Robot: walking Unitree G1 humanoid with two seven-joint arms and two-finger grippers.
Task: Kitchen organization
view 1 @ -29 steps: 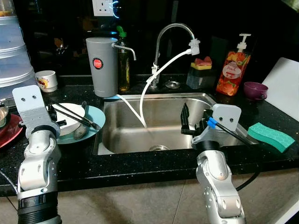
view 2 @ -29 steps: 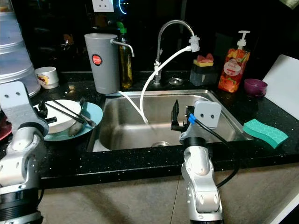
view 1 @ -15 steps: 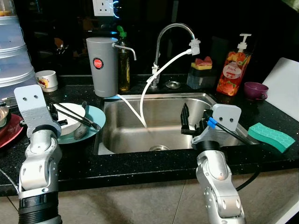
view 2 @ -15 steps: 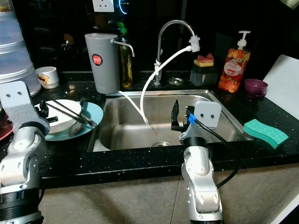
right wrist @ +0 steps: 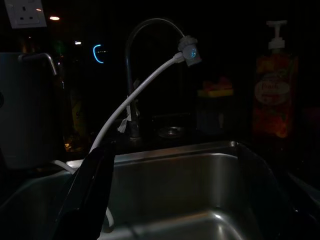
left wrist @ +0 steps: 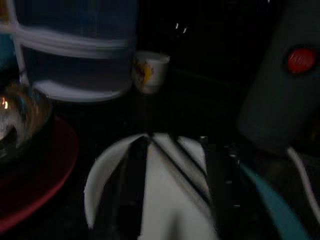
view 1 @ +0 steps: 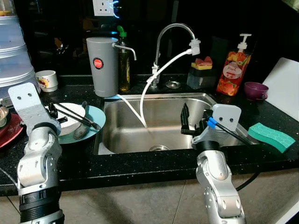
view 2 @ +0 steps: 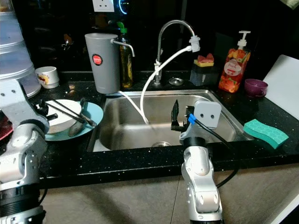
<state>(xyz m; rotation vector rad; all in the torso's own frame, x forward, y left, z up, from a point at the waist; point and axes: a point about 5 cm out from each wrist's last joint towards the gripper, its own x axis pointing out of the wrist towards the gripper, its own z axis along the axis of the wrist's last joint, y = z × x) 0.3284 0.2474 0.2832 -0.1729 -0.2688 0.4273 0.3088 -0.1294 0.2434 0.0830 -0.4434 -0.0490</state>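
Sink (view 1: 140, 100) mid-counter; plates (view 1: 93, 119) left, sponge (view 1: 271, 136) right, tap (view 1: 174, 32) behind.

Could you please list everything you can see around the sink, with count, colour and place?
Sink: one, steel, centre of the black counter.
Tap: one, chrome, behind the sink, white hose running from it into the basin.
Filter jug: one, grey, back left of the sink.
Oil bottle: one, green-capped, beside the jug.
Soap bottle: one, orange, back right.
Cup: one, purple, far right.
Sponge: one, green, right counter.
Plates: two, white on teal, left, with chopsticks and spoon.
Cup: one, white, back left.
Left gripper: over the plates.
Right gripper: over the sink.
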